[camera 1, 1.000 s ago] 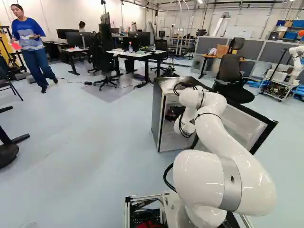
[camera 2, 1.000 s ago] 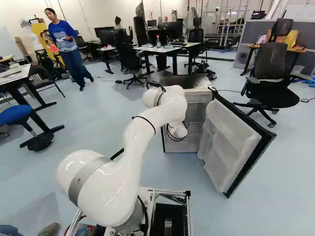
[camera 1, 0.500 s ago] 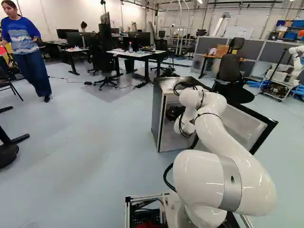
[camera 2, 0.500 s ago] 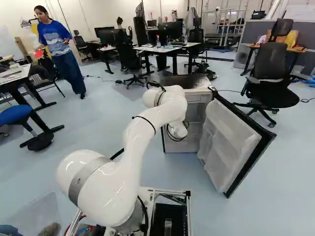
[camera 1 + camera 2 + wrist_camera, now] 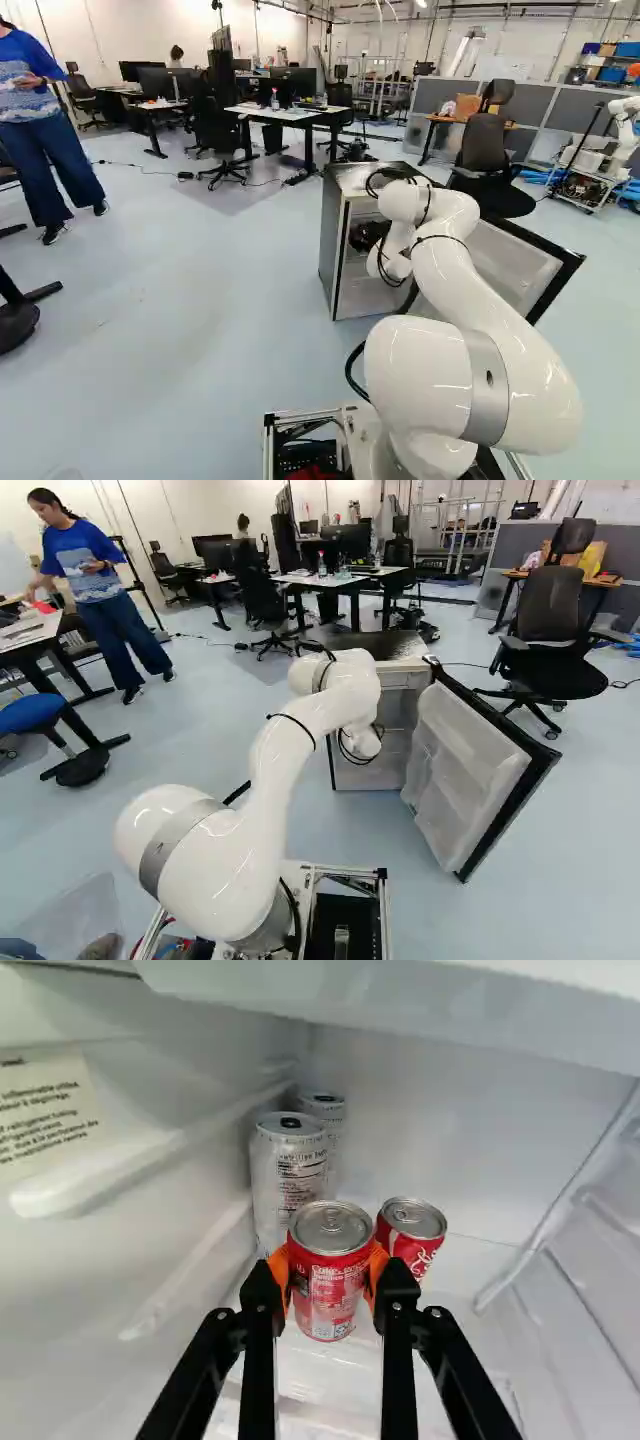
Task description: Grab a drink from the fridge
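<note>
The front silver can (image 5: 288,1178) partly hides the rear can (image 5: 335,1132).

The white arm (image 5: 490,300) rises from its near joint and reaches toward the far side, its wrist (image 5: 388,262) bent downward at the far end. The black gripper (image 5: 366,237) shows left of the wrist in the left base view; its two fingers stand apart, orange pads (image 5: 281,1272) pressing inward on a load.

Arm (image 5: 285,755) shifted, wrist end (image 5: 352,685) higher (barely)
</note>
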Robot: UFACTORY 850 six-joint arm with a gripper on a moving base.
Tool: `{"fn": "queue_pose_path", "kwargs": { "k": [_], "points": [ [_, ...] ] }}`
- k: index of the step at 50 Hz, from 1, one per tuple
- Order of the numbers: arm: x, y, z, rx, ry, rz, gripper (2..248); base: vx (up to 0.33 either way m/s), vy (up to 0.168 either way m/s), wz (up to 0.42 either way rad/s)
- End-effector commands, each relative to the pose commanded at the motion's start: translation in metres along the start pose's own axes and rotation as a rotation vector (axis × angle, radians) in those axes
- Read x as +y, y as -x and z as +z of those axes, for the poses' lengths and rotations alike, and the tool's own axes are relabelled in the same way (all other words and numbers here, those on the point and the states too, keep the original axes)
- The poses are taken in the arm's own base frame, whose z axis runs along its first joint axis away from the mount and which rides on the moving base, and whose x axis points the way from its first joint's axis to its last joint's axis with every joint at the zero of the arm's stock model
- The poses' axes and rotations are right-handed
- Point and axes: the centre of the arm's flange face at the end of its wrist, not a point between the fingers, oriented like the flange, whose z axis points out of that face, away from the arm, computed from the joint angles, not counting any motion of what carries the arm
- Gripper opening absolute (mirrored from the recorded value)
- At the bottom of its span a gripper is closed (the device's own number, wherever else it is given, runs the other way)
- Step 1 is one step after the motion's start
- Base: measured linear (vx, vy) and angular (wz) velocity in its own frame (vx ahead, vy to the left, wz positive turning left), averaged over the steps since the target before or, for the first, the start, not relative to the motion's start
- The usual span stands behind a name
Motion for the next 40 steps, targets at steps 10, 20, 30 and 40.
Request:
{"fn": "queue_pose_path", "kwargs": {
  "k": [10, 20, 30, 40],
  "points": [
    [-0.001, -0.001, -0.005, -0.008, 0.000, 0.006, 97, 0.000, 0.000, 0.000],
    [-0.003, -0.001, -0.015, -0.025, 0.001, 0.019, 97, 0.000, 0.000, 0.000],
    [-0.002, -0.001, -0.029, -0.045, 0.007, 0.035, 97, 0.000, 0.000, 0.000],
    [0.002, 0.000, -0.047, -0.067, 0.020, 0.055, 97, 0.000, 0.000, 0.000]
  ]
}}
